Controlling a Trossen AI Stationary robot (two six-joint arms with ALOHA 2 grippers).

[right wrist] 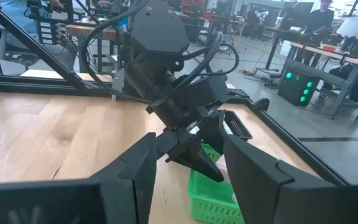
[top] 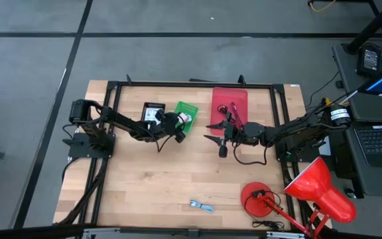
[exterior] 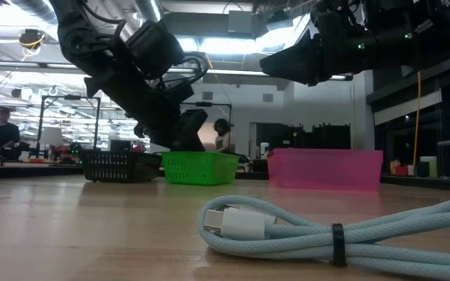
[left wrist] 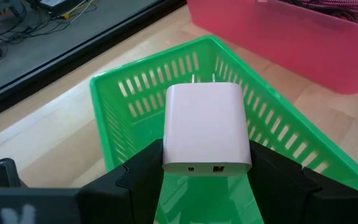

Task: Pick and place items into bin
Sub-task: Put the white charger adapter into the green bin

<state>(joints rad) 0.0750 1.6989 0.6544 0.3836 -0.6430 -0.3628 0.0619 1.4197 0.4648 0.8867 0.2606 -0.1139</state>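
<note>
My left gripper (left wrist: pixel 207 163) is shut on a pale pink cube-shaped plug block (left wrist: pixel 207 127) with two metal prongs and hangs over the green basket (left wrist: pixel 135 93), which also shows in the high view (top: pixel 186 111). My right gripper (top: pixel 213 131) is open, hovering near the near end of the pink bin (top: pixel 231 106). Its fingers (right wrist: pixel 135 168) point toward the left arm. Red and black cords (top: pixel 235 114) lie in the pink bin. A pale blue coiled cable (top: pixel 201 206) lies on the table near the near edge. My left gripper pinches the pink cube between its two fingers (left wrist: pixel 145 168) by two opposite side faces at the port end (left wrist: pixel 207 167). The prongs (left wrist: pixel 202 79) point away from the wrist. The cube is lifted clear above the green basket's open top, with the fingers slanting down from the table's left.
A black basket (top: pixel 152 113) stands just left of the green one. A red desk lamp (top: pixel 310 189) stands at the table's near right corner. A black frame (top: pixel 191 84) rims the table. The bare wood (top: pixel 144 179) between the baskets and the near edge holds only the cable.
</note>
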